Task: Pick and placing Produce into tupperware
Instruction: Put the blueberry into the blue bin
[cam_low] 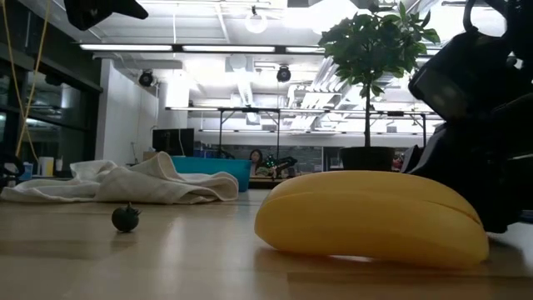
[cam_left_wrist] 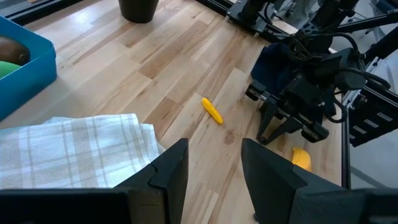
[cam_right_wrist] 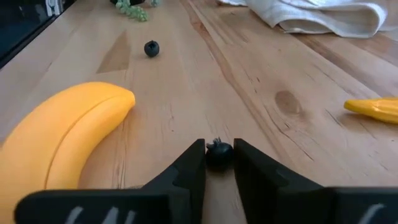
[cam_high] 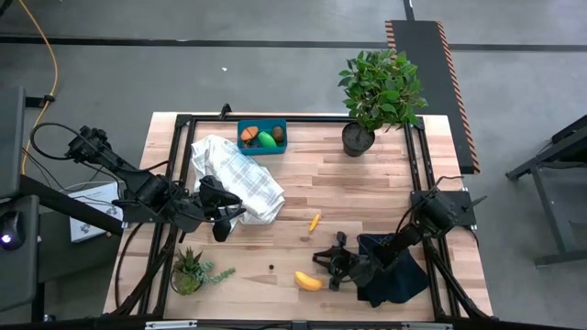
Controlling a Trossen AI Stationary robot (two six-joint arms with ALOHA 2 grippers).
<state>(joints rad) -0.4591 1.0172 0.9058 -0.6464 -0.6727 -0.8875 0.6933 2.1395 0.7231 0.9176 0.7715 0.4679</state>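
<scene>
- The right gripper [cam_right_wrist: 219,163] is low over the desk [cam_high: 367,183] at its near right, just beside the yellow banana [cam_high: 308,280]; its 2 fingers [cam_right_wrist: 186,168] sit on either side of a tiny dark berry [cam_right_wrist: 218,154] and touch it, pinching the berry against the wood.
- The banana lies on the desk just beside that gripper, filling the foreground of the low view [cam_low: 375,217].
- A 2nd dark berry [cam_right_wrist: 152,48] rests farther off on the bare wood, apart from the banana.
- A small yellow piece of produce [cam_high: 315,221] lies near the desk's middle, between the white checked cloth [cam_high: 237,176] and the right arm.
- The teal-blue tupperware [cam_high: 262,137] stands at the far edge, touching the cloth; it holds a brown piece [cam_high: 249,140] and a green oval [cam_high: 268,139].
- The left gripper [cam_left_wrist: 214,165] hovers over the cloth's near edge, fingers parted and grasping nothing.
- A leafy bush in a dark pot [cam_high: 381,92] stands at the far right; a small spiky plant [cam_high: 190,270] at the near left; a black cloth [cam_high: 394,266] lies under the right arm.
</scene>
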